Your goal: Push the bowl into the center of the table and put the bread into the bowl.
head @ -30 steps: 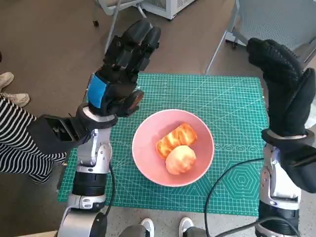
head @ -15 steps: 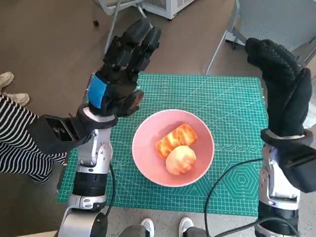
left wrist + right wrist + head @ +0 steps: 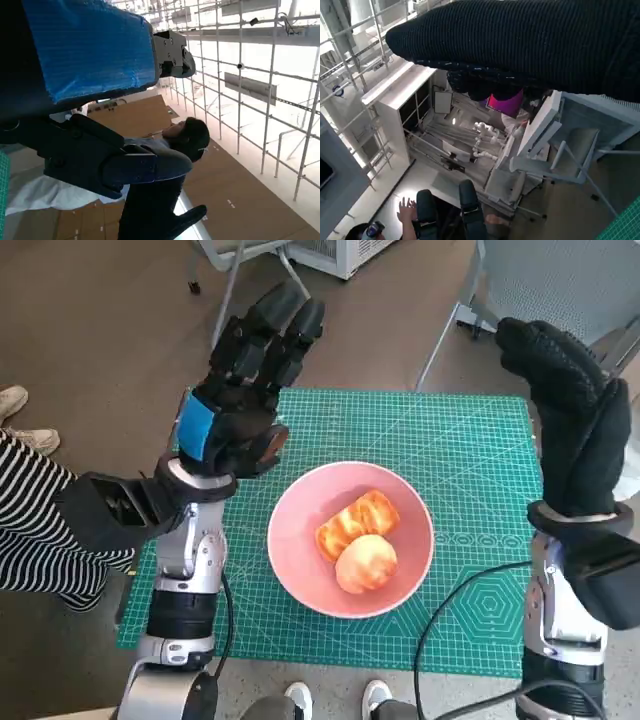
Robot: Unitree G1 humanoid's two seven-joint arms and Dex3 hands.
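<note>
Pink bowl (image 3: 350, 538) sat approx mid-tabletop (image 3: 470, 430) w/ both bread pieces (image 3: 357, 540) inside, left hand (image 3: 240, 400) and right hand (image 3: 575, 420) raised, fingers loosely spread, holding nothing, so task looked done; next prob. just lowering arms.

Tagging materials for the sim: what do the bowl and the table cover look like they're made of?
Bowl: pink, smooth, even colour with a soft sheen; looks like plastic or melamine, though glazed ceramic can't be ruled out.
Table cover: green mat printed with a pale grid and angle lines, matte; looks like a rubbery cutting mat.
</note>
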